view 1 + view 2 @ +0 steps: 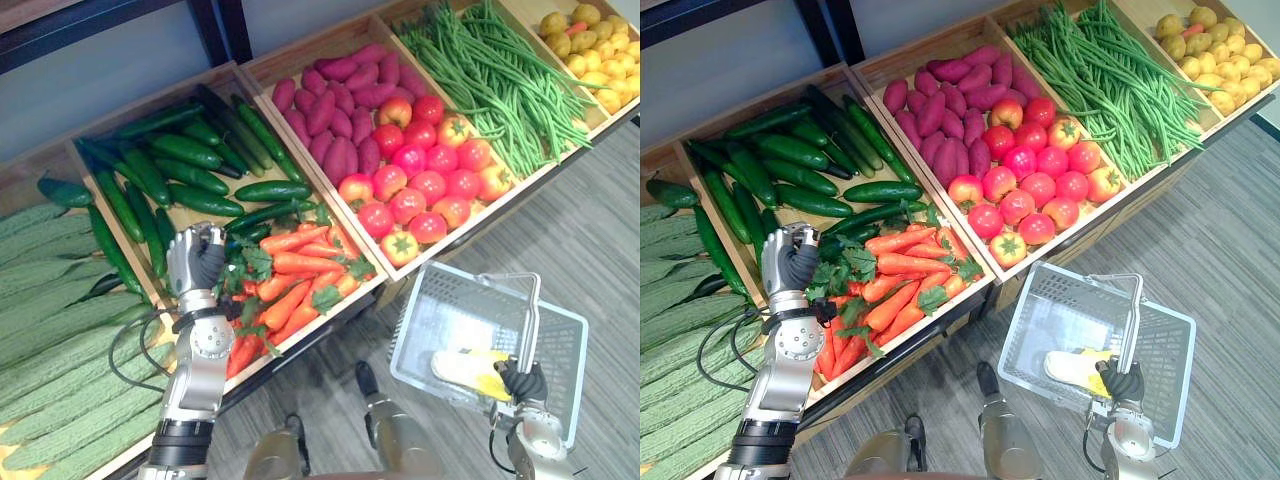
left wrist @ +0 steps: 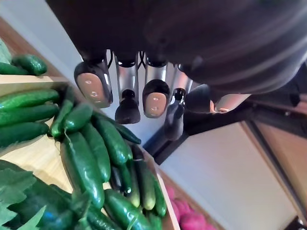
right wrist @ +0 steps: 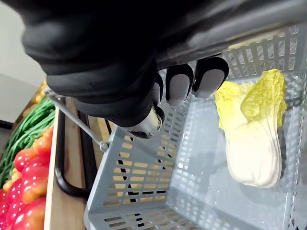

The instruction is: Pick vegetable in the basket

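At the edge between carrots (image 1: 290,265) and cucumbers (image 1: 190,175), my left hand (image 1: 195,258) hovers curled and empty. Cucumbers look firm, smooth and slippery, so I'd wrap one mid-length. Right hand (image 1: 524,382) clenches the basket (image 1: 440,320) handle (image 1: 530,320).

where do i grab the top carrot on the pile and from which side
Take the carrot by its bare orange middle, from above, fingers across its width: it lies flat on top, uncovered, and its leafy end beside the left hand is floppy.
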Motion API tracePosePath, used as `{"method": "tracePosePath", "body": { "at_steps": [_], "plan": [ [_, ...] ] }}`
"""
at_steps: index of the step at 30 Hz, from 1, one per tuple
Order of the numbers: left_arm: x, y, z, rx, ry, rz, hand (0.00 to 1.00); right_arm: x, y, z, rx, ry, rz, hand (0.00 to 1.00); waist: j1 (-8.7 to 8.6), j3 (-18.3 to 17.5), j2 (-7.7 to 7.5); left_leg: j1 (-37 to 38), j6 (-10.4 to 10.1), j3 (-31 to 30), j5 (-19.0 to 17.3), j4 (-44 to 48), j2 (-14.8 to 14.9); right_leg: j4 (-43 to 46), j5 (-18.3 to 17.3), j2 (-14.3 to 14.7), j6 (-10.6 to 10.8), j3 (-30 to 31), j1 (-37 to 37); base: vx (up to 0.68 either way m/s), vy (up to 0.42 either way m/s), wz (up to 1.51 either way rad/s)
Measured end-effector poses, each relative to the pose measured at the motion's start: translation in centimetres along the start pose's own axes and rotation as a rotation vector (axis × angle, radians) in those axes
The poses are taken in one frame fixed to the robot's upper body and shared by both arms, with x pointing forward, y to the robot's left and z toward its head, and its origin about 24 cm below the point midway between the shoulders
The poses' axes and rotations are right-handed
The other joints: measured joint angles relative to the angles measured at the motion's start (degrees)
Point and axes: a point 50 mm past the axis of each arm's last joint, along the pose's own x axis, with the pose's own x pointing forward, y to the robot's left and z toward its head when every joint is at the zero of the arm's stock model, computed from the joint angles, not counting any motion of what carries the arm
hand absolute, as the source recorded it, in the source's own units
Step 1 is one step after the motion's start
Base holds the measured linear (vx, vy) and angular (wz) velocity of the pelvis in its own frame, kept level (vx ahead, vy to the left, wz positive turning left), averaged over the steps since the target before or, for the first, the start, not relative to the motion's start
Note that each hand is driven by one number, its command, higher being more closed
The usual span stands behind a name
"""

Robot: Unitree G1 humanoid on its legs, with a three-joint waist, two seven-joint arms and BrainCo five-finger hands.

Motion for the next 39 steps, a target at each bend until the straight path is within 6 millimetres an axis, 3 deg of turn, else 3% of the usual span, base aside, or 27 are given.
{"method": "tracePosePath", "body": {
  "at_steps": [2,3,18,27,34,39],
  "plan": [
    [-0.5,0.0,-0.1,-0.023,0.016,0.0,1.0,-0.1,-0.1,-0.2,-0.003,0.01,-0.003,1.0,0.29,-0.8,0.39,-0.1,0.0,0.0,0.0,0.1,0.1,-0.3,0.2,0.0,0.0,0.0,0.1,0.0,0.0,0.0],
    [-0.8,0.0,-0.3,-0.03,0.029,-0.003,0.0,-0.2,-0.2,-0.4,-0.005,0.019,-0.004,1.0,0.3,-1.5,0.66,-0.1,0.0,0.0,0.0,0.1,0.1,-0.7,0.5,0.0,0.0,0.0,0.3,0.0,0.0,0.0],
    [-2.5,-1.7,0.2,-0.026,0.024,-0.129,0.0,-0.8,0.4,-1.3,0.017,0.061,0.0,1.0,1.13,-5.4,1.95,-0.3,0.0,0.5,-0.1,1.0,0.8,-4.9,3.1,0.0,0.0,0.2,2.1,-0.01,0.0,-0.01],
    [-2.9,-2.6,0.6,0.081,-0.044,-0.203,0.0,-0.9,0.3,-1.4,0.016,0.064,-0.015,1.0,1.74,-6.4,2.0,-0.7,-0.1,0.4,-0.2,1.9,0.7,-5.1,3.3,-0.1,0.1,0.2,2.3,0.0,0.0,0.0],
    [-3.6,-4.5,-0.4,0.199,-0.079,-0.356,0.0,-0.9,0.5,-1.5,0.012,0.067,-0.008,1.0,1.63,-6.8,1.99,-1.2,-0.3,0.8,-0.3,1.8,0.9,-6.7,4.3,-0.1,-0.4,0.5,2.2,0.0,0.003,-0.03],
    [-2.7,-5.7,-0.5,0.292,-0.153,-0.432,0.0,-0.9,0.9,-1.4,0.002,0.062,0.016,1.0,1.45,-6.6,1.66,-1.6,-0.3,1.1,-0.3,1.4,0.8,-6.7,4.4,-0.1,-0.4,0.8,1.5,0.0,0.004,-0.03]
  ]
}}
